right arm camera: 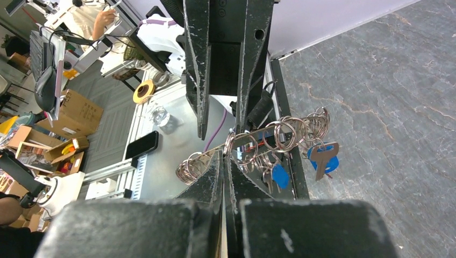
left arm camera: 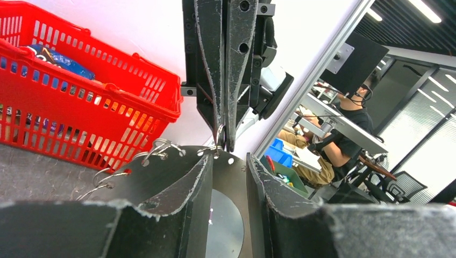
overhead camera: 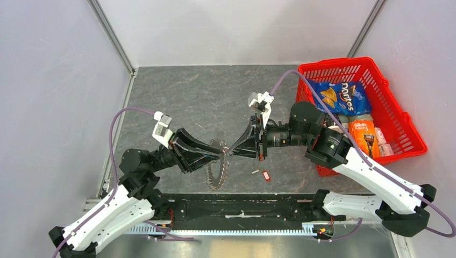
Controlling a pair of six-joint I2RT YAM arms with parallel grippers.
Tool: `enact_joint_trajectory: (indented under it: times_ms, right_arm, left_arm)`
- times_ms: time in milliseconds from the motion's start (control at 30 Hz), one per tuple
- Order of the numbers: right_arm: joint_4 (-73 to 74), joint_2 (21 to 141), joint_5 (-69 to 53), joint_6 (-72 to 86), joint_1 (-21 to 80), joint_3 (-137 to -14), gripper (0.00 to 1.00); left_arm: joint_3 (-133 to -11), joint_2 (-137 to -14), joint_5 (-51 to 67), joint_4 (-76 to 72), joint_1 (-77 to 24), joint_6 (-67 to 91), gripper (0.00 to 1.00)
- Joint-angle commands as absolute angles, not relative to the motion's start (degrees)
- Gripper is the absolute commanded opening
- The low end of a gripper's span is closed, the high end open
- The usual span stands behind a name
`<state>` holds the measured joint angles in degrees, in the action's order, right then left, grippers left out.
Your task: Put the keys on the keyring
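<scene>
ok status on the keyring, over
left tool half closed around keyring, grip unclear. right tool shut on keyring's rim. red-tagged key loose beside it. nothing blocking.

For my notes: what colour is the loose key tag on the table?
Red. The key tag shows best in the top external view.
</scene>
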<state>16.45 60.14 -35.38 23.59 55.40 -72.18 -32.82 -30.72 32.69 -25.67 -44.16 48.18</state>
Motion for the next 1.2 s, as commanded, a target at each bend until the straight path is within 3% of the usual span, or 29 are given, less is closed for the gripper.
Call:
enact_joint_trajectory:
  times_ms: [0, 867, 1133, 1167]
  right_arm:
    - [12.0, 60.0, -36.4, 23.5, 55.6, -74.9, 0.00]
    - [15.8, 60.2, -37.6, 21.7, 55.6, -76.6, 0.00]
    - [40.7, 66.7, -7.4, 10.4, 55.7, -85.6, 0.00]
    - [41.5, 67.8, 1.8, 10.7, 55.7, -84.8, 0.00]
  left_arm:
    - [-35.2, -31.9, 34.7, -28.8, -44.3, 49.6, 0.36]
    - [-35.6, -34.0, 35.7, -28.6, -44.3, 48.4, 0.34]
    - [-35.5, -32.6, 35.3, -26.4, -44.3, 47.2, 0.34]
    - [-35.4, -32.2, 35.0, -26.1, -44.3, 46.9, 0.34]
